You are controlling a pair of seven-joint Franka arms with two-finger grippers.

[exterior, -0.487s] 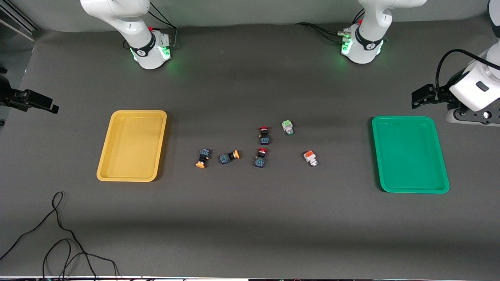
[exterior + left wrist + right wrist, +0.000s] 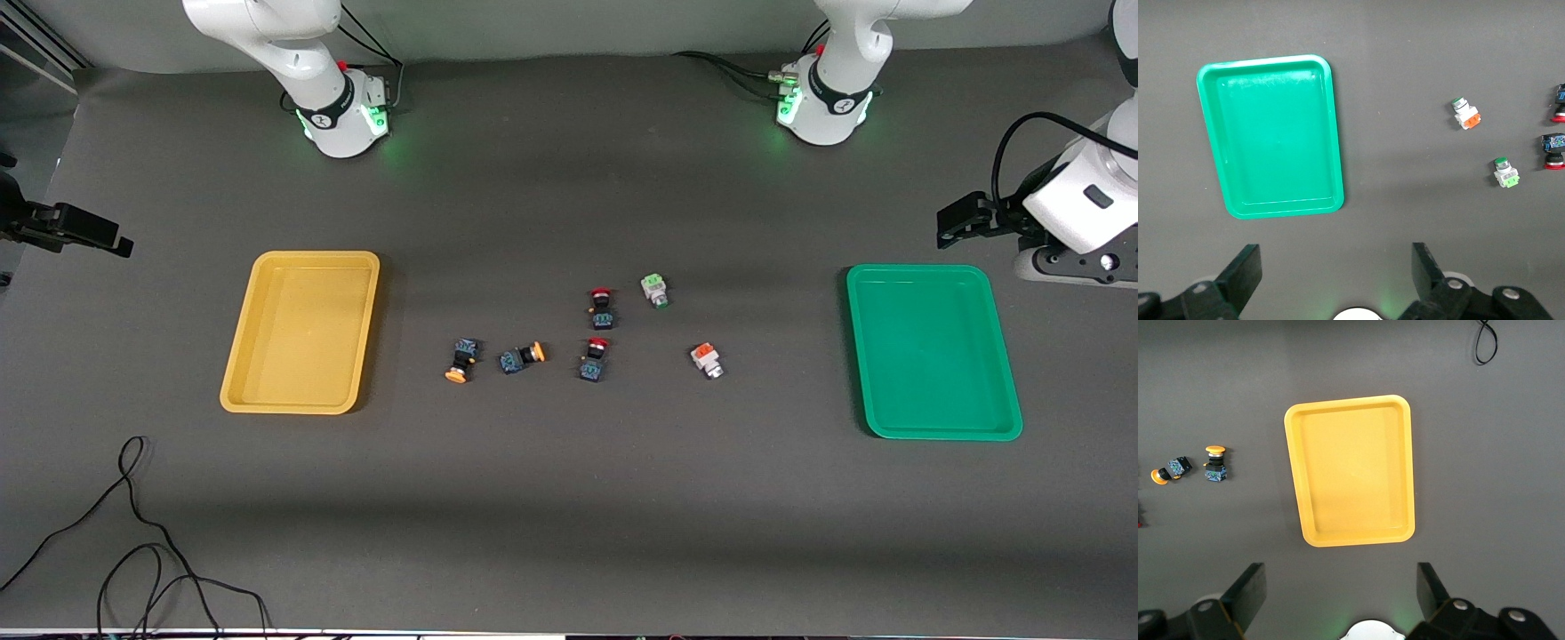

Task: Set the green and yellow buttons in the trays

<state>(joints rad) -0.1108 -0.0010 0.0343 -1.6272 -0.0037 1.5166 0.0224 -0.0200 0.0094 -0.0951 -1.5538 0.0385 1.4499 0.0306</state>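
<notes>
1. Front view, 12 o'clock toward the bases: the yellow tray (image 2: pixel 302 338) lies toward the right arm's end of the table and the green tray (image 2: pixel 933 356) toward the left arm's end; both hold nothing.
2. The buttons lie between the trays, on the table, all apart from one another; the first yellow button (image 2: pixel 459 361) is nearest the yellow tray, with the second yellow button (image 2: pixel 522 356) just beside it at 3 o'clock.
3. Two red buttons (image 2: pixel 602 308) sit mid-table, one at 6 o'clock of the other; the green button (image 2: pixel 655 290) is at 2 o'clock of that pair; an orange button (image 2: pixel 707 360) lies at 4 o'clock of the green one, the closest of all to the green tray.
4. The left gripper (image 2: pixel 956 222) hangs over bare table at 12 o'clock of the green tray; the right gripper (image 2: pixel 107 238) hangs over bare table at 10 o'clock of the yellow tray; a cable (image 2: pixel 133 533) trails at the camera-side edge.
5. Left wrist view: the fingers (image 2: pixel 1245 273) are spread wide with nothing between them; the green tray (image 2: pixel 1271 140) lies below, the green button (image 2: pixel 1505 173) well apart from it.
6. Right wrist view: the fingers (image 2: pixel 1248 590) are spread wide, holding nothing; the yellow tray (image 2: pixel 1351 470) lies below, both yellow buttons (image 2: pixel 1215 463) near it on the table.
</notes>
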